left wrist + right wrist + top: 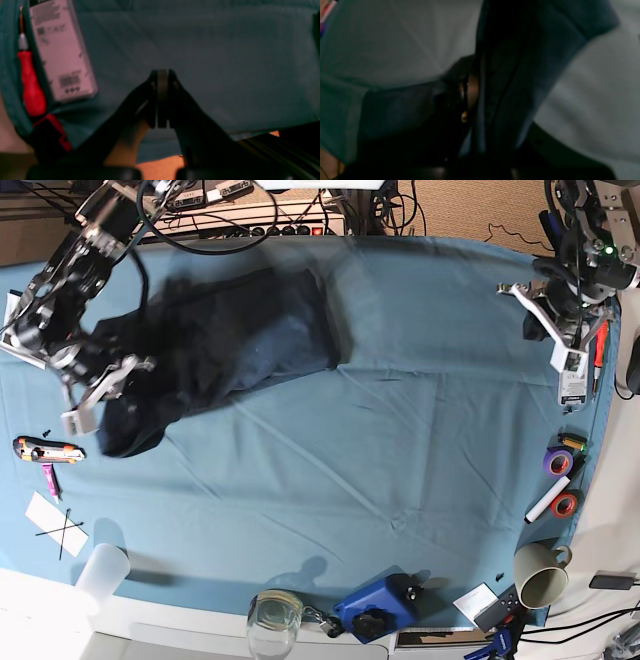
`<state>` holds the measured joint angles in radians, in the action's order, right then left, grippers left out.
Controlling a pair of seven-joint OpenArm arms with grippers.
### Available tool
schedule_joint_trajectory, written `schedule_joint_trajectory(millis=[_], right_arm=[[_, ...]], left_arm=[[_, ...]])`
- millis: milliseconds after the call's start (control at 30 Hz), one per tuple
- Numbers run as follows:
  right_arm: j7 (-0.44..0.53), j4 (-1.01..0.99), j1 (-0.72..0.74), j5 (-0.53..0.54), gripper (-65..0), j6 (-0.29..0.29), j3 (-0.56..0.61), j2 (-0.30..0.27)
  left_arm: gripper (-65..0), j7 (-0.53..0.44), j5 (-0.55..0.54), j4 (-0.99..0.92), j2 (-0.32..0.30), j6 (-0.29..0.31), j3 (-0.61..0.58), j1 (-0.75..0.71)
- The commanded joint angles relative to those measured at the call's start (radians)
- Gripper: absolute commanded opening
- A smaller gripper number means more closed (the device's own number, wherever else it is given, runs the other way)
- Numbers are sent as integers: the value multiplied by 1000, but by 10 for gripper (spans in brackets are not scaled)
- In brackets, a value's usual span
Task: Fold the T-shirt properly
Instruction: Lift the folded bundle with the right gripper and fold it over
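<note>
The dark navy T-shirt lies crumpled on the teal table cloth at the back left. One end of it is lifted, and a bunch of it hangs near the left edge. My right gripper is shut on that bunch. In the right wrist view the navy fabric runs between the jaws of the right gripper, and it hides one finger. My left gripper hovers at the back right corner, away from the shirt. Up close, the left gripper is shut with nothing in it.
A white packaged item and a red-handled tool lie by the right edge. Tape rolls and a mug sit at the front right. A blue device, a glass and a plastic cup line the front. A utility knife is at the left.
</note>
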<state>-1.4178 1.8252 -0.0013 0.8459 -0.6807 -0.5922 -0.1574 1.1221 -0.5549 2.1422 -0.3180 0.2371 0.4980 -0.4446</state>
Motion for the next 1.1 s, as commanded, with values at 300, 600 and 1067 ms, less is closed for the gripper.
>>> schedule_joint_trajectory(millis=[300, 600, 1067], right_arm=[[21, 99, -35, 22, -650, -17, 248, 56], [21, 99, -38, -137, -650, -17, 421, 97], [21, 100, -79, -163, -497, -14, 618, 97]], left_arm=[[-650, -18, -7, 19, -12, 0, 18, -10], [-650, -23, -7, 19, -12, 0, 18, -10], [-650, -41, -7, 19, -12, 0, 17, -10]])
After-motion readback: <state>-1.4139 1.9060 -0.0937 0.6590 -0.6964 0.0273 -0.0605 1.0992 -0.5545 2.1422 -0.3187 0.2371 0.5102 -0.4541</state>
